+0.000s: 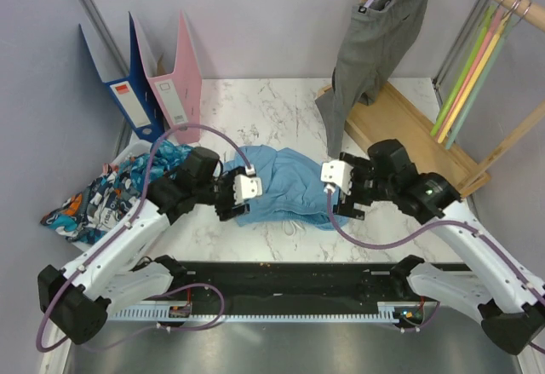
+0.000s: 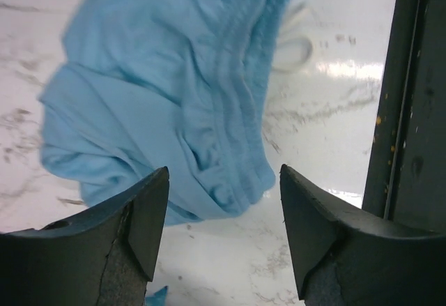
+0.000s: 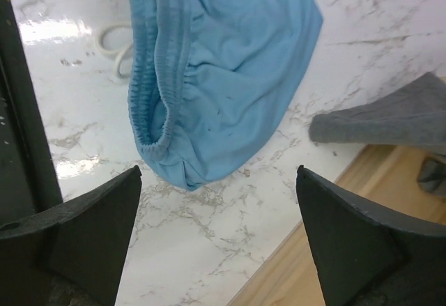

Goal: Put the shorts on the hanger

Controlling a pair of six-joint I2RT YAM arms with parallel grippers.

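The light blue shorts (image 1: 285,183) lie crumpled on the marble table between my two grippers, with the white drawstring (image 1: 292,225) at the near edge. My left gripper (image 1: 234,193) is open and empty at the shorts' left end; the left wrist view shows the shorts (image 2: 174,90) just beyond the open jaws (image 2: 223,212). My right gripper (image 1: 334,188) is open and empty at their right end; the right wrist view shows the gathered waistband (image 3: 157,104) ahead of the gripper (image 3: 217,212). The lime hanger (image 1: 464,76) hangs on the rack at the far right.
A grey garment (image 1: 375,46) hangs from the wooden rack, whose wooden base (image 1: 409,127) sits right of the shorts. Pink and orange-yellow hangers (image 1: 487,50) hang beside the lime one. Patterned clothes (image 1: 119,188) lie at the left, with binders (image 1: 153,80) behind.
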